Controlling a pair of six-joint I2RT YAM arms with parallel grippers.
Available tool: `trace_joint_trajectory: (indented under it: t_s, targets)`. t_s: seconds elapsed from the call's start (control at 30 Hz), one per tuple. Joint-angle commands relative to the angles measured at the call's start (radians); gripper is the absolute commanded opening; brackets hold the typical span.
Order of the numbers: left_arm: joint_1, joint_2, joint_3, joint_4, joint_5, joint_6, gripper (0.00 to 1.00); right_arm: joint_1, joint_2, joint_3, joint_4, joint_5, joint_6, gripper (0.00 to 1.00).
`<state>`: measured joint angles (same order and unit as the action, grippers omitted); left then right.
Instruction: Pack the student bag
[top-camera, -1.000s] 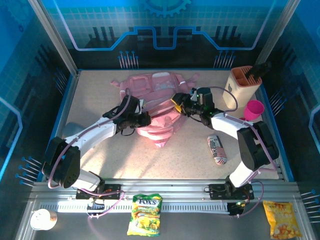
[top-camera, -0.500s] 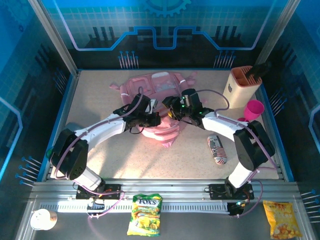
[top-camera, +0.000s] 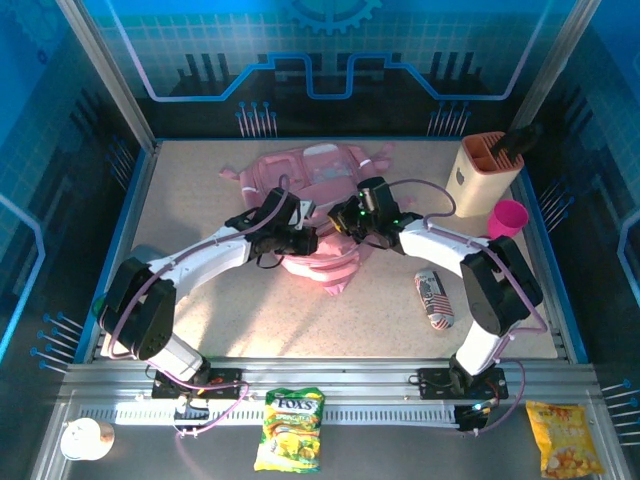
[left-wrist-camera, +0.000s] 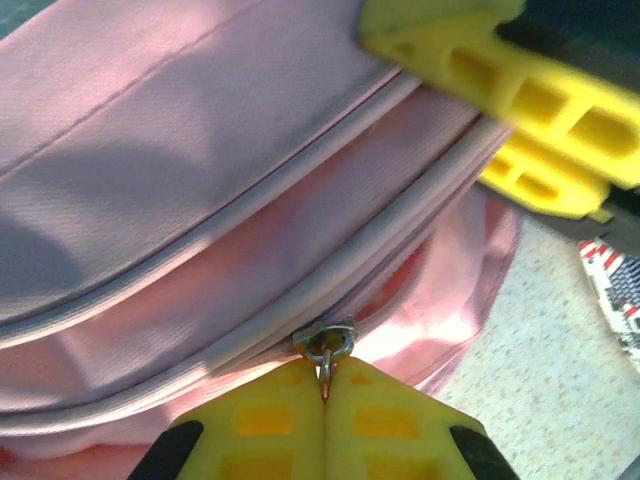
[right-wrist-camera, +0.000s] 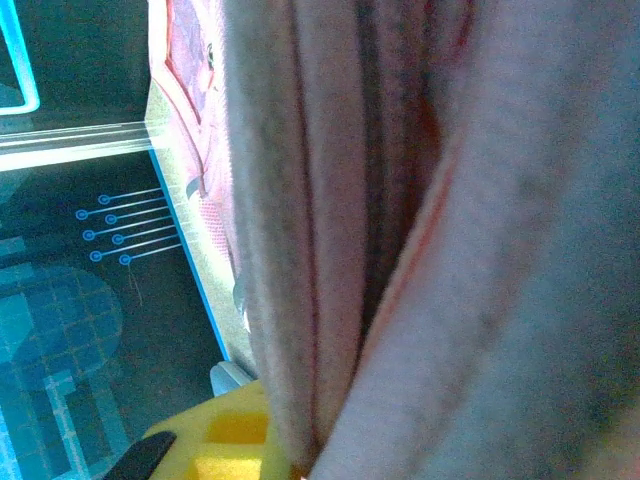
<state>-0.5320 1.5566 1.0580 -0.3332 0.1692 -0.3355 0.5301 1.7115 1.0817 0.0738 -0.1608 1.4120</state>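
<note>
- Student bag (top-camera: 320, 170): centre of worktop (top-camera: 250, 300), toward 12 o'clock, long axis 12-to-6.
- Right hand (top-camera: 343, 222): narrow, apparently pinching bag fabric, at 3 o'clock of left hand.
- Left hand (left-wrist-camera: 325, 385): clamped on zip pull (left-wrist-camera: 325, 345), zip track toward 2 o'clock.

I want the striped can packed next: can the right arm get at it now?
Probably not yet. The jaws of the right gripper look pinched on the student bag, so it's busy. The striped can lies uncovered beside that arm, so once freed it likely could.
</note>
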Motion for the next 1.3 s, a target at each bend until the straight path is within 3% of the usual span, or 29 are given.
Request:
trace_joint_trajectory:
  t_s: [0.0, 0.3, 0.5, 0.83, 1.1, 1.27]
  targets:
    - [0.020, -0.057, 0.001, -0.130, -0.039, 0.121, 0.00, -0.062, -0.083, 0.026, -0.039, 0.034, -0.102, 0.15]
    - [0.110, -0.024, 0.020, -0.217, -0.072, 0.183, 0.00, -0.170, -0.156, 0.000, -0.069, -0.075, -0.157, 0.13]
    - [0.187, 0.033, 0.071, -0.239, -0.163, 0.276, 0.00, -0.190, -0.175, 0.014, -0.099, -0.111, -0.202, 0.13]
    - [0.319, 0.206, 0.260, -0.128, -0.152, 0.336, 0.00, -0.196, -0.153, 0.008, -0.091, -0.203, -0.232, 0.12]
    - [0.338, 0.306, 0.390, -0.091, -0.204, 0.406, 0.11, -0.184, -0.124, 0.015, -0.105, -0.261, -0.263, 0.12]
    - [0.343, 0.295, 0.399, -0.089, -0.251, 0.358, 0.18, -0.170, -0.102, 0.013, -0.089, -0.261, -0.248, 0.15]
